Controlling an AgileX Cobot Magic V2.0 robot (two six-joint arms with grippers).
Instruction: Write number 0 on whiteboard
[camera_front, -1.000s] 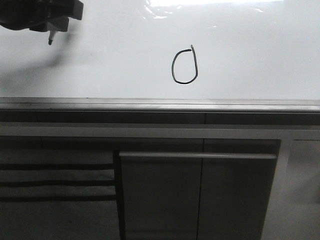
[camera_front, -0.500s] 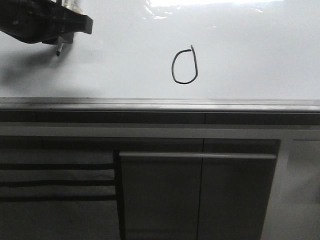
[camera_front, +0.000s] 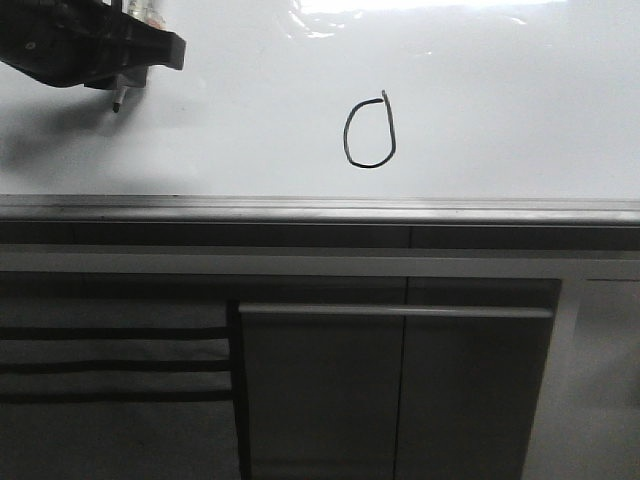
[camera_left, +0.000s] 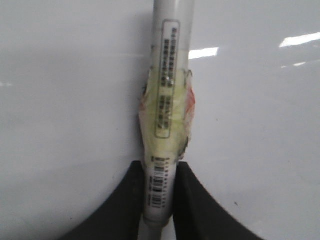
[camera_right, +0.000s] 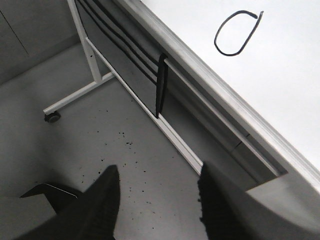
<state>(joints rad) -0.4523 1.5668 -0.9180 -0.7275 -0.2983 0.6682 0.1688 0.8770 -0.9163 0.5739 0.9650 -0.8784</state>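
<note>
The whiteboard (camera_front: 500, 110) fills the upper half of the front view, glossy with glare at the top. The number 0 (camera_front: 369, 131), a black oval loop with a short tail at its upper right, is drawn near the board's middle; it also shows in the right wrist view (camera_right: 235, 34). My left gripper (camera_front: 125, 68) is at the upper left of the board, well left of the loop, shut on a white marker (camera_left: 164, 125) with yellowed tape; its tip (camera_front: 118, 103) points down. My right gripper (camera_right: 157, 186) is open and empty over the floor, away from the board.
A grey metal rail (camera_front: 320, 208) runs under the board. Below are dark cabinet panels (camera_front: 395, 390) and black horizontal slats (camera_front: 110, 365). The right wrist view shows a speckled grey floor (camera_right: 140, 165), a white stand leg with a caster (camera_right: 51, 117), and a black strap (camera_right: 161, 85).
A second ago my left gripper sat slightly further left and higher; it shifted right and down with the marker, then stayed still. The loop is unchanged.
</note>
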